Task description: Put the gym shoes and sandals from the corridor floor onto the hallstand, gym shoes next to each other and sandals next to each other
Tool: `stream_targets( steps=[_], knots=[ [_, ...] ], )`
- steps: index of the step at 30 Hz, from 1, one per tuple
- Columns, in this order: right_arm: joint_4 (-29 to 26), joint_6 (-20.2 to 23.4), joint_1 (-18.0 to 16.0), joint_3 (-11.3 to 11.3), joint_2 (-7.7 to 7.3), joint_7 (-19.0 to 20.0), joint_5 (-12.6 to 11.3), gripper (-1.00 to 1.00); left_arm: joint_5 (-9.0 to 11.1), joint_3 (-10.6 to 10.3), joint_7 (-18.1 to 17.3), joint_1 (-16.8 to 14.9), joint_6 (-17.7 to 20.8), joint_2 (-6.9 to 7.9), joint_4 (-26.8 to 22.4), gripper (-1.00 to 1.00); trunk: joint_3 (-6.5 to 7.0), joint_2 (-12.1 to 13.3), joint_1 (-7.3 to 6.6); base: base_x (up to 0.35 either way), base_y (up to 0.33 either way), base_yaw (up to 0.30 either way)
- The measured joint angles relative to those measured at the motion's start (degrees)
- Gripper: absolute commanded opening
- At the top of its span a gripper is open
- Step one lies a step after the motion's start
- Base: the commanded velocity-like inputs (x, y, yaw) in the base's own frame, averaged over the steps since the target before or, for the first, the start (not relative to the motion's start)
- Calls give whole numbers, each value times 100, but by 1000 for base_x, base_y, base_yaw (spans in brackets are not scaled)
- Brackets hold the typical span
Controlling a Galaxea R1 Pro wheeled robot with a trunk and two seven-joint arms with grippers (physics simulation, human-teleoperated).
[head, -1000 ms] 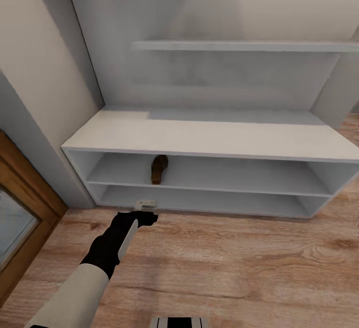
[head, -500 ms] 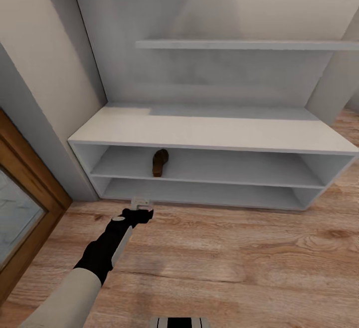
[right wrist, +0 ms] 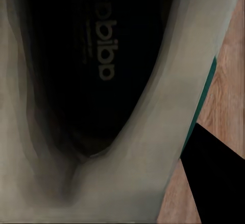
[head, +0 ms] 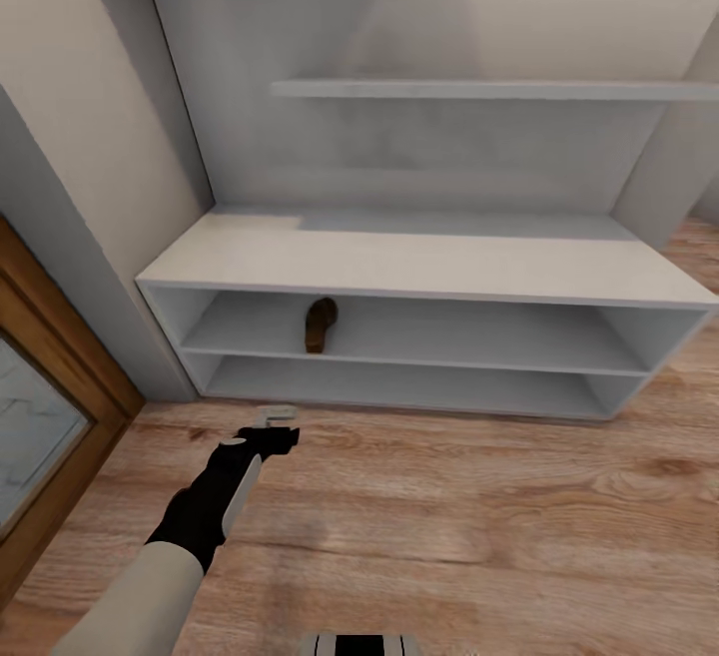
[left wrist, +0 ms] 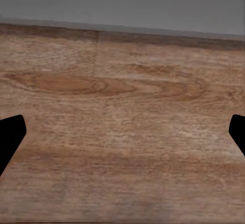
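Observation:
One dark brown sandal (head: pixel 320 325) lies on the upper open shelf of the light-grey hallstand (head: pixel 419 262), toward its left end. My left gripper (head: pixel 276 416) hangs open just above the corridor floor (head: pixel 479 516) in front of the rack's left part, with nothing between its black fingertips (left wrist: pixel 10 134). In the right wrist view a white gym shoe (right wrist: pixel 127 183) with a dark inside and a green side stripe sits right against the camera. My right gripper (right wrist: pixel 173 137) is set wide around its body, with one black finger (right wrist: pixel 212 180) outside the shoe.
A wooden door frame (head: pixel 60 406) stands at the left, beside a grey wall corner. A grey wall shelf (head: pixel 489 90) hangs above the rack. Wood planks stretch to the right of my left arm.
The head view has drawn back a little from the rack. My left gripper has pulled away from the bottom shelf edge and dropped slightly toward the floor. The sandal has stayed on its shelf.

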Motion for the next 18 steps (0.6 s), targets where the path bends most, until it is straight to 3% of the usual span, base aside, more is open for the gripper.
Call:
stream_targets(
  steps=[11,18],
  knots=[
    [-71,11,11,-360,-12,1,5,-100,-1,6,197,2,15,-10,-4,100,0,0,2,-206,-187,0],
    [-69,13,11,-566,-12,-1,2,-100,-1,7,199,2,18,-10,-5,100,0,0,-1,-42,-39,0]
  ],
)
